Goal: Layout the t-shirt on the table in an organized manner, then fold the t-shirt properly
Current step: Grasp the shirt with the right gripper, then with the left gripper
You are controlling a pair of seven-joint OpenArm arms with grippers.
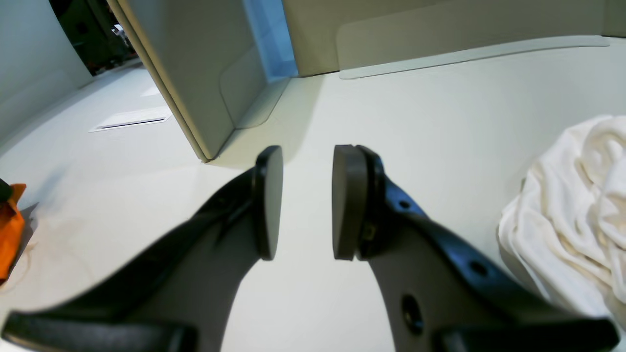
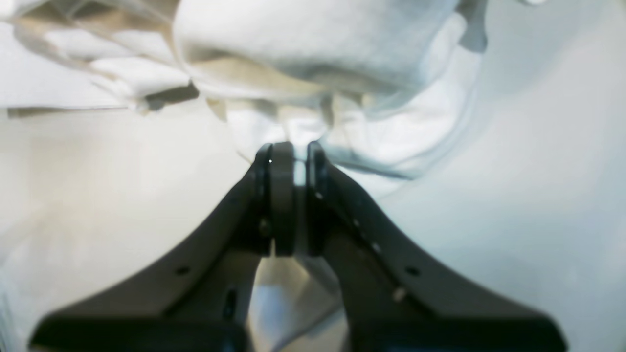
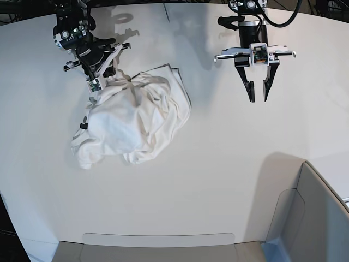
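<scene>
White cotton everywhere, basically. The t-shirt (image 3: 131,117) sits crumpled in a heap on the table (image 3: 218,164), no print showing, just folds and a small dark tab on its left edge in the base view.

Containers: none in view, just upright grey-white panels meeting at the table's near right corner in the base view, well apart from the shirt. They are cut off by the frame edge. The left wrist view shows the same panels (image 1: 205,73) beyond the claw, meeting at a corner open to the table.

Right gripper (image 2: 293,195) is at the shirt's far-left edge in the base view. Its wrist camera shows the jaws nearly together with a thin fold of white fabric pinched between them, so it has hold of the shirt. That view is blurry though, and the cloth close to the lens is hard to read.

Left gripper (image 1: 308,203) hangs over bare table to the right of the shirt in the base view, jaws parted with a clear gap and nothing between the pads. The shirt's edge (image 1: 572,210) shows at the right of its camera view, not touching it.

An orange thing (image 1: 10,230) is cut off at that view's left edge; can't tell what it is.
</scene>
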